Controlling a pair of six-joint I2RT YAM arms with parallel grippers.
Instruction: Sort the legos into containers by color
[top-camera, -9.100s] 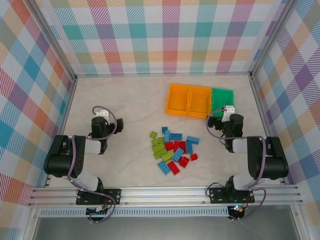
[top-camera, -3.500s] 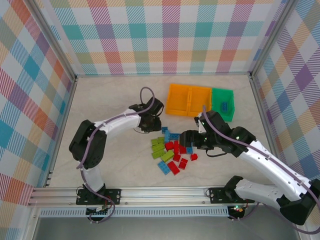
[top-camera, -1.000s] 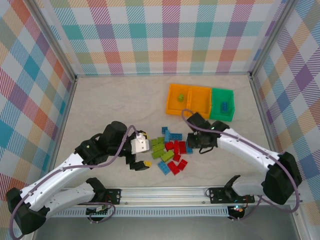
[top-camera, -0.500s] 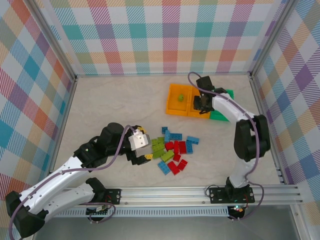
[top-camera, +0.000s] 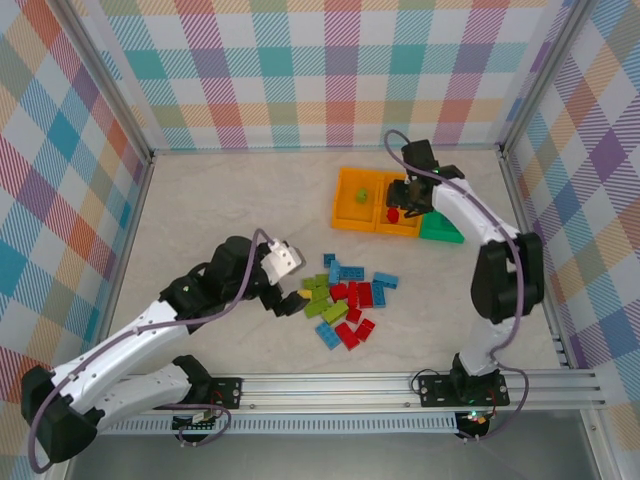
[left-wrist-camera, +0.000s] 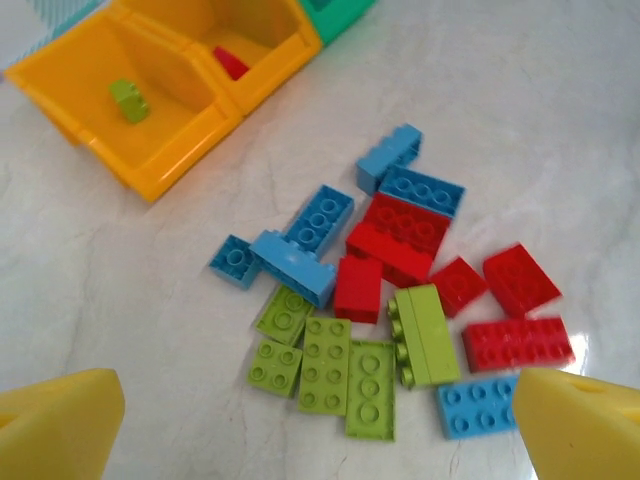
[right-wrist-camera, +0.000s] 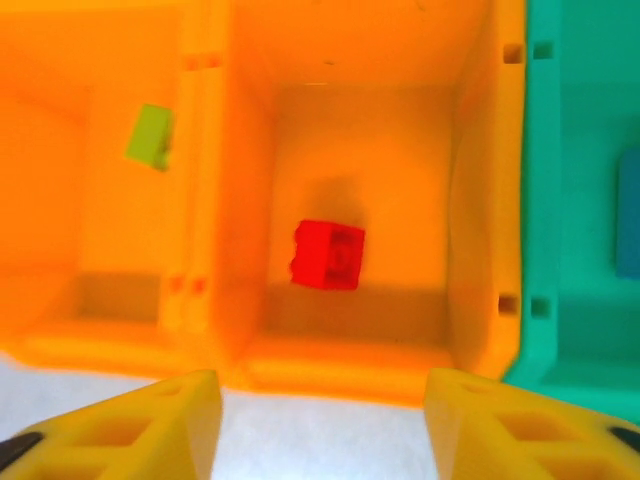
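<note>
Your left end effector (left-wrist-camera: 318, 432) hangs well above the table at the left edge of the loose legos (left-wrist-camera: 385, 290). Its blunt yellow fingers (left-wrist-camera: 60, 425) are spread to opposite corners of the wrist view, with nothing between them. The pieces are small, hard, glossy plastic blocks with round studs on top, lying flat and crowded together on the pale, faintly veined table (top-camera: 230, 210).

In that heap you can count six blue and five lime green. The reds number five or six, because the ones in the middle overlap and are hard to separate.

The containers (top-camera: 340, 205) are three open rectangular bins of smooth moulded plastic, joined in a row: two orange and one green.

Your right end effector (right-wrist-camera: 320, 420) hovers above the middle orange bin (right-wrist-camera: 470, 200). Its yellow fingers show hollow cells, stand well apart and grip nothing. One red brick (right-wrist-camera: 328, 255) lies on that bin's floor, and one lime green brick (right-wrist-camera: 150, 136) lies in the left orange bin (right-wrist-camera: 60, 200). A blue brick (right-wrist-camera: 629, 212) sits in the green bin (right-wrist-camera: 570, 200), blurred and cut off by the frame edge.

From above, the right arm covers part of the green bin, and the left end effector overlaps the heap's left edge.
</note>
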